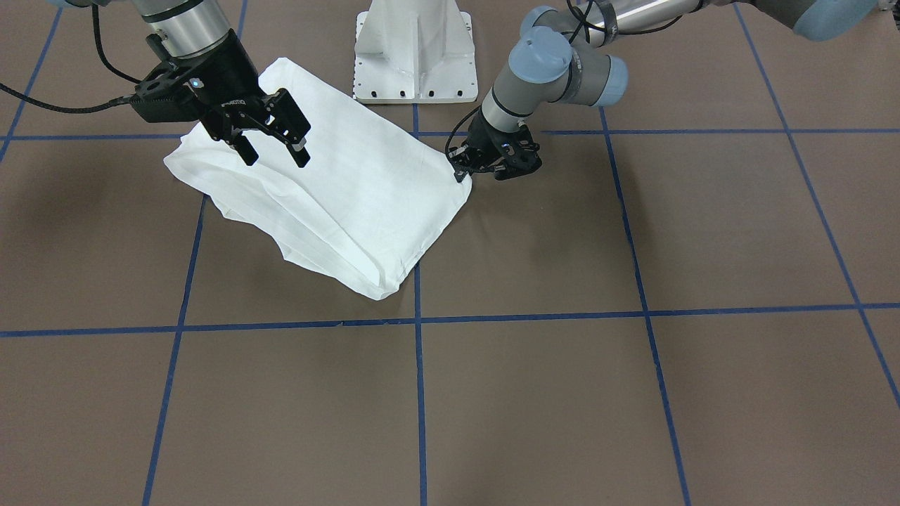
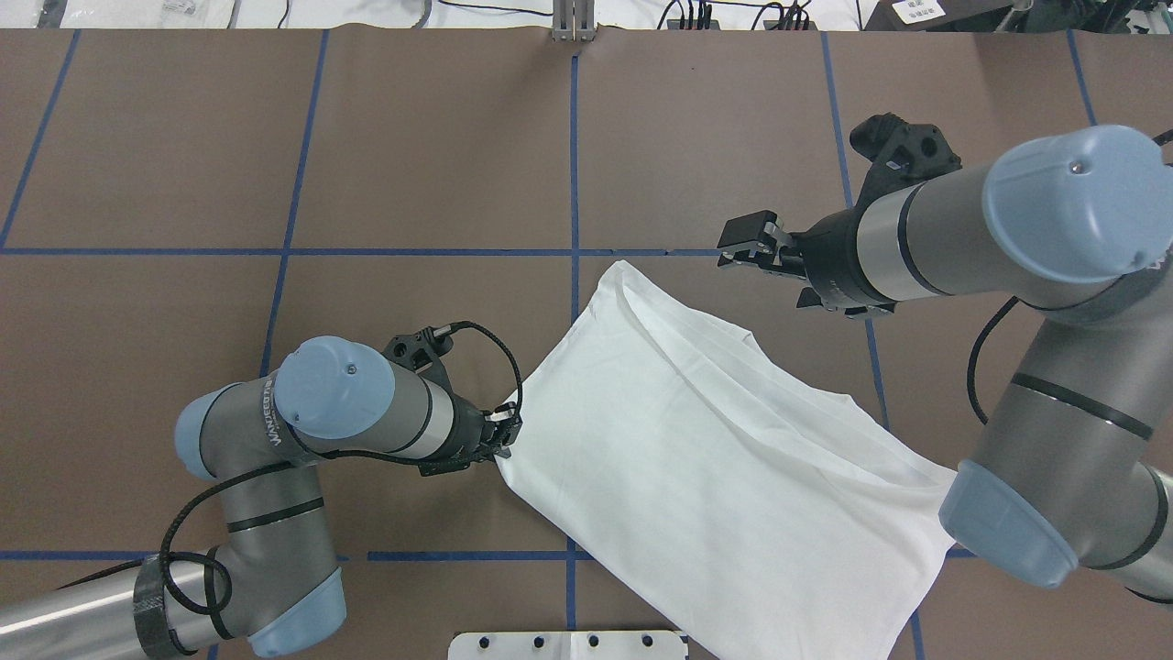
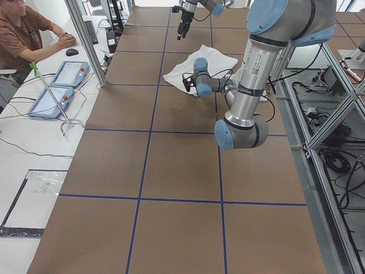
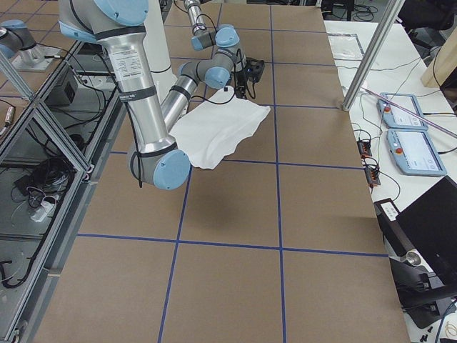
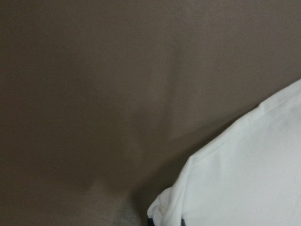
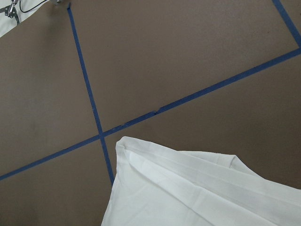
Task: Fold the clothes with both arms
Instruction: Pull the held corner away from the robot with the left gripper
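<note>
Shirt (image 1: 337, 190), white, folded to a rough rectangle, lies flat on the brown surface (image 1: 633, 393). It sits askew to the blue tape grid (image 1: 418, 393), close in front of the white pedestal (image 1: 415, 49), mostly on the robot's right half. Layered folds show along its far edge; no print or collar is visible.

Right arm (image 2: 962, 247) reaches out over the far side of the shirt. Left arm (image 2: 348, 403) is bent low, elbow up, wrist angled down toward the cloth.

Right gripper (image 1: 275, 156) is raised above the shirt, clear of the fabric. Its fingers (image 1: 301, 144) are spread wide, with nothing between them.

Left gripper (image 1: 464, 171) is down at surface level, at the shirt's corner on the robot's left. Its fingers (image 2: 502, 429) are drawn narrow and pinched on that corner. In the left wrist view the white corner runs to the bottom edge of the frame, with bare surface beyond it.
</note>
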Robot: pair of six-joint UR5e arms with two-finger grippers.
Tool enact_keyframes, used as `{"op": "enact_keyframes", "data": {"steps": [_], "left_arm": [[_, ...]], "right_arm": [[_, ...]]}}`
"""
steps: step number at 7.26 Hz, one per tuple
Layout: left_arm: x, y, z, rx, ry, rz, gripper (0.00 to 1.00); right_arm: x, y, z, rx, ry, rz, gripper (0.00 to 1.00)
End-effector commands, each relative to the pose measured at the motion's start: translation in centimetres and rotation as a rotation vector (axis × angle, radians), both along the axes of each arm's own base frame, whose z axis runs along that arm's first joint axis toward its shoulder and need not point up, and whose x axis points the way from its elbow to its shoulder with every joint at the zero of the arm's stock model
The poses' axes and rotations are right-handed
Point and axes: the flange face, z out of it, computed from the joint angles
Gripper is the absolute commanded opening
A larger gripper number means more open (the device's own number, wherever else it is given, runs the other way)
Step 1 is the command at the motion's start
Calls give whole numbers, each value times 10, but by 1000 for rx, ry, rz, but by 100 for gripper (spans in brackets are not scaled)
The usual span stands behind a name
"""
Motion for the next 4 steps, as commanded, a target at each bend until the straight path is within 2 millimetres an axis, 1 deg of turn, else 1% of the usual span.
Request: {"op": "enact_keyframes", "data": {"steps": [1, 3, 4], "left_arm": [[-14, -18, -4, 4, 7, -32, 0], [-46, -71, 6, 13, -36, -114, 0], [-54, -93, 15, 29, -82, -147, 0]], "right_arm": [[1, 0, 0, 0, 0, 1, 100], [2, 0, 2, 0, 2, 4, 100], [1, -1, 2, 0, 5, 2, 100]]}}
